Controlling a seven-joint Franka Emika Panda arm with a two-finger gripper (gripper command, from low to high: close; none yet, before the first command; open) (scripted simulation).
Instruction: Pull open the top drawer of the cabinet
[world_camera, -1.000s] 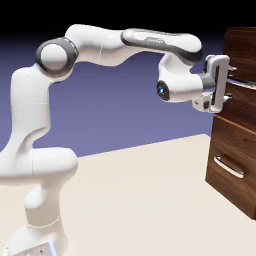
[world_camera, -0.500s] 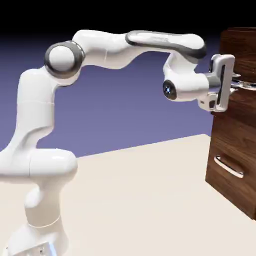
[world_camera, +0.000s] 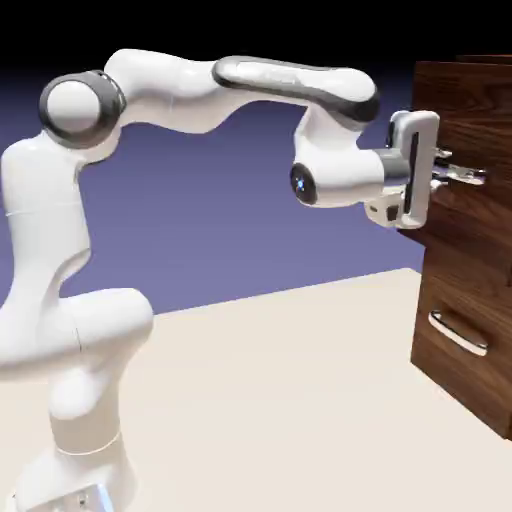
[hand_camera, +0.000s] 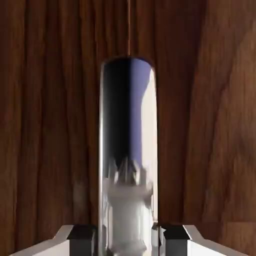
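The pincer (world_camera: 437, 172) had pinched the silver handle (world_camera: 465, 175) from both sides, seemingly for a firm pull; the top drawer (world_camera: 465, 115), directly beyond it, stood partly out.

In the exterior view, the bench (world_camera: 270, 400) is bright and evenly lit, while the backdrop (world_camera: 230, 200) fades to black at the top. In the hand view, the handle (hand_camera: 128, 150) carries a pale glare streak and soft, blurry reflections against dim wood (hand_camera: 50, 125).
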